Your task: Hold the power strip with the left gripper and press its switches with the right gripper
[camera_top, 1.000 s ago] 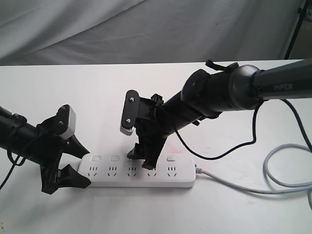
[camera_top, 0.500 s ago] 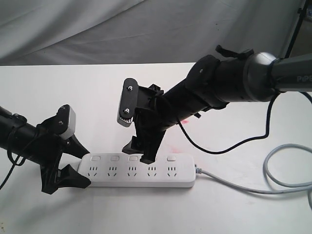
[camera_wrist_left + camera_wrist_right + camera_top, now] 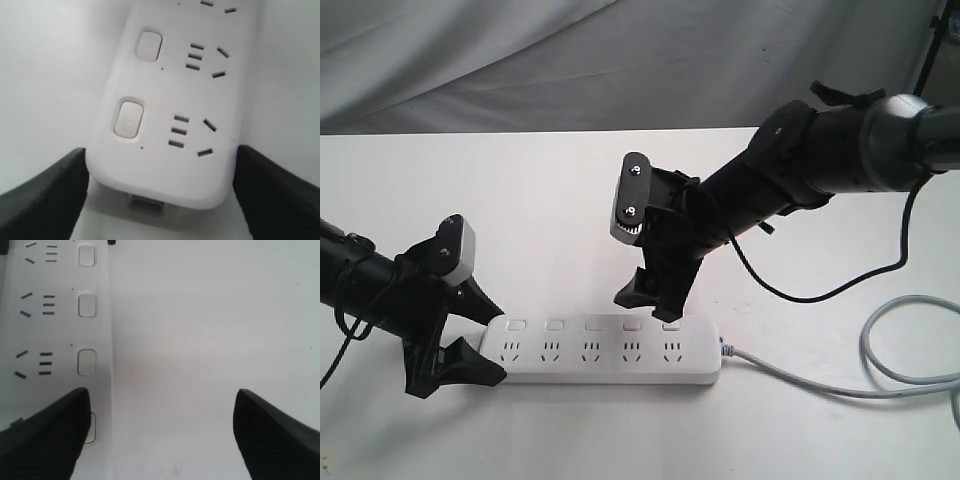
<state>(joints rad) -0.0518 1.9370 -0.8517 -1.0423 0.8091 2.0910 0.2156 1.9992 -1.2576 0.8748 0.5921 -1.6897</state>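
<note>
Strip [image 3: 605,352], laid 9-to-3 o'clock, is clamped at its 9 o'clock end by the left gripper [image 3: 492,345]; its 3 o'clock switch [image 3: 671,327] is overhung by the right gripper [image 3: 650,303], spread wide and empty.

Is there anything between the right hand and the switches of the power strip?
Nothing visible. The open right hand hangs just above the power strip, one finger over the switch nearest the cable.
</note>
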